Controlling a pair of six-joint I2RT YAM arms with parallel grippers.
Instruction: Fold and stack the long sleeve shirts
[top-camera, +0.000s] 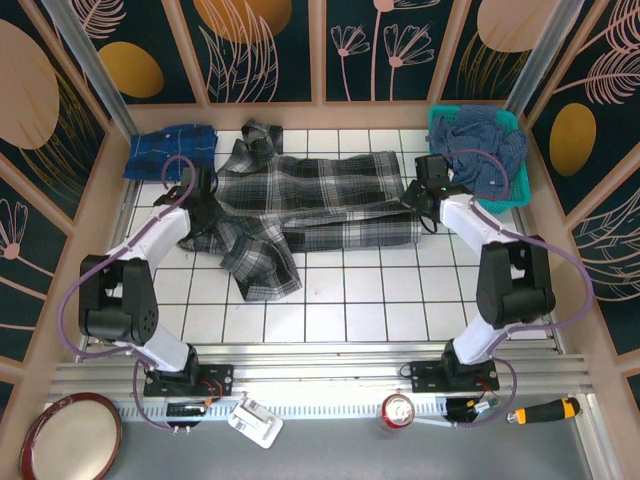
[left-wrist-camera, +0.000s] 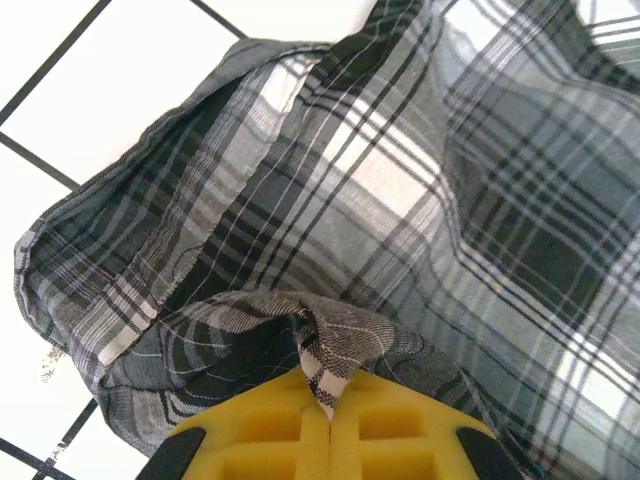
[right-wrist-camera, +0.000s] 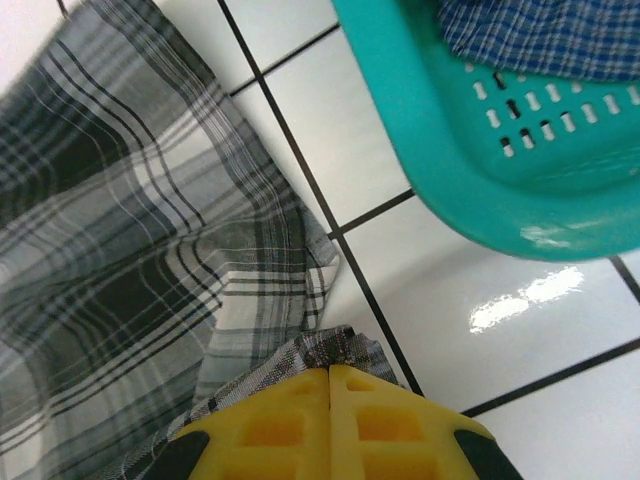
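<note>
Near rail, top camera: a red-rimmed plate (top-camera: 70, 437) at the left corner, a red can (top-camera: 398, 410) by the right arm's base, and an orange-handled screwdriver (top-camera: 545, 411) further right.

Both arms reach out over the white tiled table (top-camera: 330, 305), one to each end of the grey plaid shirt (top-camera: 330, 195).

Left gripper (left-wrist-camera: 328, 395): on its wrist camera I see the yellow pads (left-wrist-camera: 410, 435) pressed together, with a raised ridge of the plaid cloth nipped between them. From above, this sits at the shirt's left end, where a sleeve lies crumpled and trails back toward me.

Right gripper (right-wrist-camera: 330, 385): jaws closed too, pinching the hem corner at the shirt's right end. The cloth fans away from the grip to the left, flat on the tiles. Bare tile lies to the right of it.

The grey plaid shirt lies spread across the middle of the table, body roughly flat, collar end bunched toward the far left.

Just past the right gripper stands the teal basket (right-wrist-camera: 420, 150), its near wall close to the pinched corner but apart from it. The navy shirt (top-camera: 485, 150) is heaped inside it, loose and unfolded.

Far left corner: the blue plaid shirt (top-camera: 170, 152) sits folded in a neat block on the table, just beyond the grey one's collar end
</note>
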